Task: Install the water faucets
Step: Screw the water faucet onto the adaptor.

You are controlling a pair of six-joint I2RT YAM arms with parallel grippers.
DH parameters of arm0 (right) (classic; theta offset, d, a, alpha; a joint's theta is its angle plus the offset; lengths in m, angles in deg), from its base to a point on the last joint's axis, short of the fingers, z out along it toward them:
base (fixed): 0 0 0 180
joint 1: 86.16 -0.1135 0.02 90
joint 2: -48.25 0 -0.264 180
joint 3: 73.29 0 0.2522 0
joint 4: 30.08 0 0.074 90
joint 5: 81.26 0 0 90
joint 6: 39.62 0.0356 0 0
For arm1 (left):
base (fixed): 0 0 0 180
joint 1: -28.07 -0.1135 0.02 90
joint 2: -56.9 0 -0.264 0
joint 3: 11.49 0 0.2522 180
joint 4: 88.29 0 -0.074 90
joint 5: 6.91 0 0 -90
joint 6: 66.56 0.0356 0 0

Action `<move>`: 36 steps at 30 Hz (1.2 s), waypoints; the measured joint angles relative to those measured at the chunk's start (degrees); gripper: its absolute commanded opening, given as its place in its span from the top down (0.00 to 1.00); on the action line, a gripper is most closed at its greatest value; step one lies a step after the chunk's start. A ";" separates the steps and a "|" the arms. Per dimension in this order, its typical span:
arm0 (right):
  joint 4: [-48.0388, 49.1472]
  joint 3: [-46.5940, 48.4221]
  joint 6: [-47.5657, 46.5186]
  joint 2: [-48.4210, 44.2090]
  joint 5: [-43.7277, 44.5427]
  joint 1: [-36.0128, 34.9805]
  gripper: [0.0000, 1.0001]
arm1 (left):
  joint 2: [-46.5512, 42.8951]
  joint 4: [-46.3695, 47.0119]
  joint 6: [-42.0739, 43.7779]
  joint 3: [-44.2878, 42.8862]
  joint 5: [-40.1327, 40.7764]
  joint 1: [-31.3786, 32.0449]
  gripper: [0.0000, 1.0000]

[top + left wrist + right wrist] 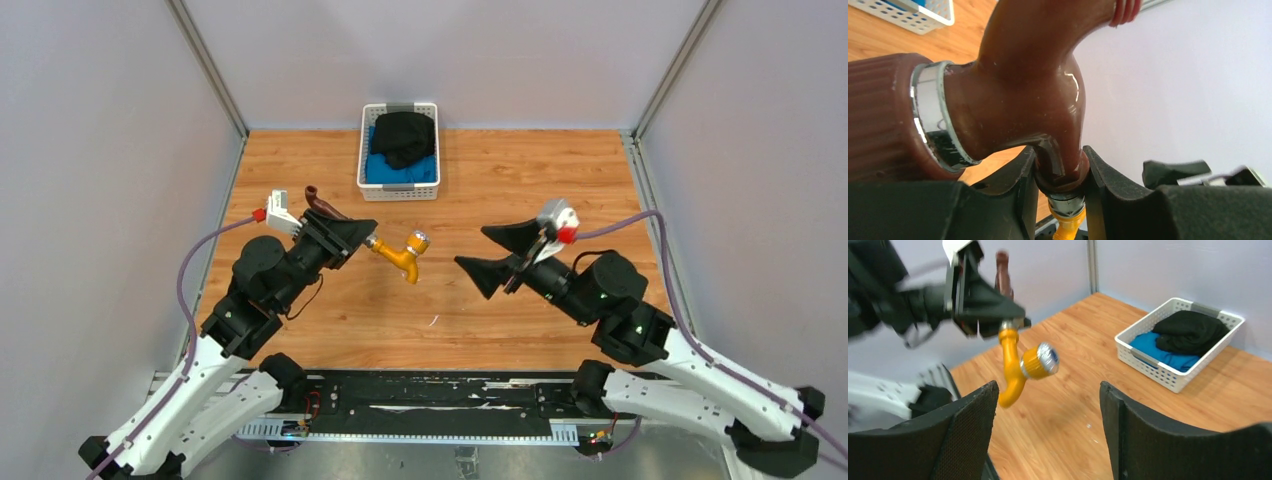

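Observation:
My left gripper (360,235) is shut on the dark reddish-brown water faucet (1023,75), its jaws clamped on the faucet's neck just above a silvery threaded fitting (1066,204). The brass-yellow water faucet (403,254) hangs joined to that fitting, held above the table, spout pointing down and round knob (1040,360) towards my right arm. In the top view the brown faucet (318,203) sticks out behind the left jaws. My right gripper (470,247) stands open, a short way right of the yellow faucet (1015,365), with nothing between its fingers (973,410).
A white basket (398,190) with black and blue cloth sits at the back middle of the wooden table (500,320). Grey walls close in the left, right and back sides. A black rail (430,400) runs along the near edge between the arm bases.

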 measured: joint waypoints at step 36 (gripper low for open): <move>78.90 -12.15 -117.77 52.50 38.91 -33.07 0.54 | 7.13 -17.59 0.28 -10.16 2.25 0.00 1.00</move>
